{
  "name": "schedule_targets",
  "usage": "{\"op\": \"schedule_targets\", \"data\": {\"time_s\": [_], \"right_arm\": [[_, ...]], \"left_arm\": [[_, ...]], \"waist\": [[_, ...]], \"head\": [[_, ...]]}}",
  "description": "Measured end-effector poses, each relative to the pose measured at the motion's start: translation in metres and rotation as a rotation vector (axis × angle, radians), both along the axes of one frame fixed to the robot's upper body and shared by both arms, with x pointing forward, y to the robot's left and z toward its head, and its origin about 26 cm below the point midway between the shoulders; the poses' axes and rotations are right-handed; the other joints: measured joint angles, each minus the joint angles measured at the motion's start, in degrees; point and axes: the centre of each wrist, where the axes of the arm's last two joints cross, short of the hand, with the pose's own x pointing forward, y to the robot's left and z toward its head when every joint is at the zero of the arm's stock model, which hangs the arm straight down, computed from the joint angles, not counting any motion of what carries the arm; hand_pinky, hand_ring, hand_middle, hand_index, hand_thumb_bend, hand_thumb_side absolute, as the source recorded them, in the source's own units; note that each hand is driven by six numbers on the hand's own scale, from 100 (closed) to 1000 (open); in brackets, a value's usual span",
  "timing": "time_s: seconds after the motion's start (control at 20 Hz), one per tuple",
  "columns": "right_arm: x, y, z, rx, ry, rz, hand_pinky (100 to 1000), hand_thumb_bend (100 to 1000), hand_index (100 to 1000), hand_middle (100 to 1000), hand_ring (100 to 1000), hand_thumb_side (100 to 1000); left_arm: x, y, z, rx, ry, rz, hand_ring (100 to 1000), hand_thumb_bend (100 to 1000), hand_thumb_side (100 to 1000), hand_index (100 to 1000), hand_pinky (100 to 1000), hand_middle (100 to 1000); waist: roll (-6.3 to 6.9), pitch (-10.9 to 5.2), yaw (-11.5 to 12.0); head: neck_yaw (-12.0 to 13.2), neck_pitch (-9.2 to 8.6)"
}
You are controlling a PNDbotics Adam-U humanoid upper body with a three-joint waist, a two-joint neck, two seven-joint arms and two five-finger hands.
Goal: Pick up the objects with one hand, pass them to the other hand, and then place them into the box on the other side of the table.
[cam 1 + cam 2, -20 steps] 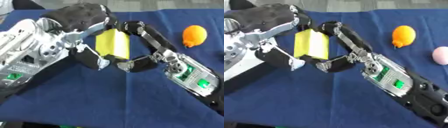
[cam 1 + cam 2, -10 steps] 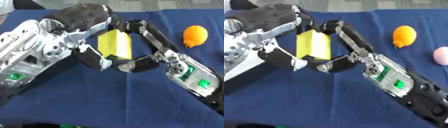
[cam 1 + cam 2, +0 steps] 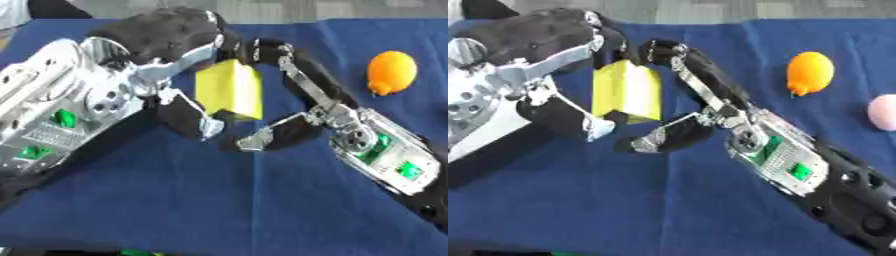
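Above the middle of the blue tabletop (image 3: 219, 200), the yellow block (image 3: 229, 92) sat between both hands: the left hand (image 3: 166, 45) curled round it, the right hand (image 3: 297, 105) opening its fingers (image 3: 649, 142) to let it go. The right should release only once the left's fingers held both faces.

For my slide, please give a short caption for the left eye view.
Left hand curls around and right hand lets go of a yellow block above the blue table; an orange fruit lies nearby.

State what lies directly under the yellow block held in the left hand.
Under the yellow block only blue tablecloth shows. The left hand holds it, and the right hand is letting go.
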Motion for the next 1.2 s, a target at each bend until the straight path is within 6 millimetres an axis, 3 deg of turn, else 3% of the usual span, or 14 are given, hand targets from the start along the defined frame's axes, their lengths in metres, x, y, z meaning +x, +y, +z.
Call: {"op": "schedule_targets", "data": {"time_s": [0.4, 0.55, 1.2], "right_arm": [[-0.002, 0.001, 0.003, 0.002, 0.000, -0.043, 809, 724, 881, 753, 814, 281], [-0.002, 0.001, 0.003, 0.006, 0.005, -0.049, 809, 705, 875, 750, 812, 267], [-0.002, -0.001, 0.003, 0.002, 0.007, -0.048, 813, 695, 867, 748, 809, 264]], "left_arm": [[-0.001, 0.014, 0.005, 0.024, -0.005, 0.015, 502, 179, 187, 391, 608, 326], [0.002, 0.023, 0.005, 0.011, 0.004, 0.044, 498, 116, 183, 385, 612, 321], [0.020, 0.084, 0.014, -0.126, 0.017, 0.262, 491, 100, 172, 382, 606, 319]], "waist": [[0.00, 0.00, -0.04], [0.00, 0.00, -0.07], [0.00, 0.00, -0.45]], "head": [[0.08, 0.00], [0.11, 0.00], [2.17, 0.00]]}}
